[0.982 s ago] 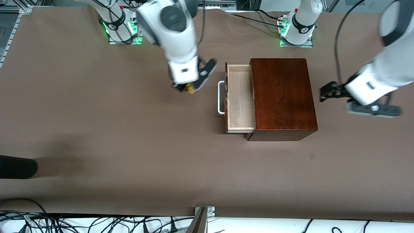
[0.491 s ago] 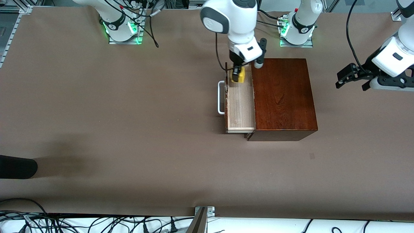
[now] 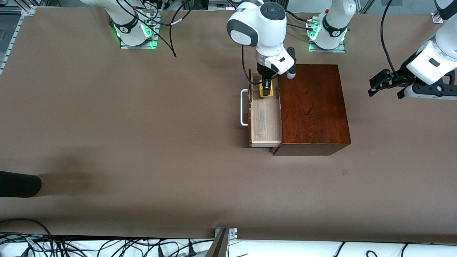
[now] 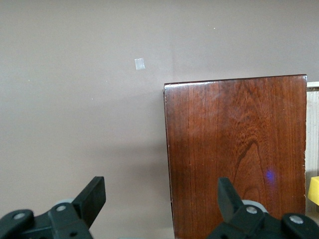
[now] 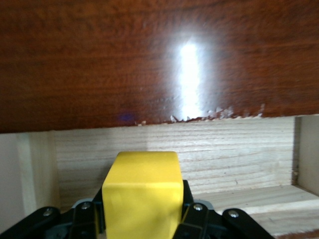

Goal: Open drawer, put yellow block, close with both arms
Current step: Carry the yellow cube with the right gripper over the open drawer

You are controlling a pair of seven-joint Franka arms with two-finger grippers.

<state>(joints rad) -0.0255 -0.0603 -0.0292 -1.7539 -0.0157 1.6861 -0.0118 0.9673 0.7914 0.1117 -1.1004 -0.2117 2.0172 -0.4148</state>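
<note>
Drawer (image 3: 264, 119) stood pulled out of the dark wooden box (image 3: 312, 107), toward the right arm's end of the tabletop (image 3: 142, 135). Its white handle (image 3: 244, 107) faced that end, and the pale wood floor was exposed.

I had the right tool (image 3: 266, 90) over the open drawer, at the end of it farther from the front camera. Its fingers were clamped on the yellow block (image 3: 266, 91). In the right wrist view the block (image 5: 143, 191) sat between the two black fingers (image 5: 195, 211), with the drawer's pale floor and the box's glossy edge past it. I could not tell whether the block was touching the drawer floor or was just above it.

The left tool (image 3: 383, 82) waited in the air over bare tabletop, beside the box at the left arm's end and apart from it. Its fingers (image 4: 92, 196) stood apart with nothing between them; the left wrist view showed the box top (image 4: 237, 149) and a sliver of the yellow block (image 4: 314, 190) at the frame edge.

A small pale mark (image 3: 344, 172) lay on the tabletop, nearer the front camera than the box.
</note>
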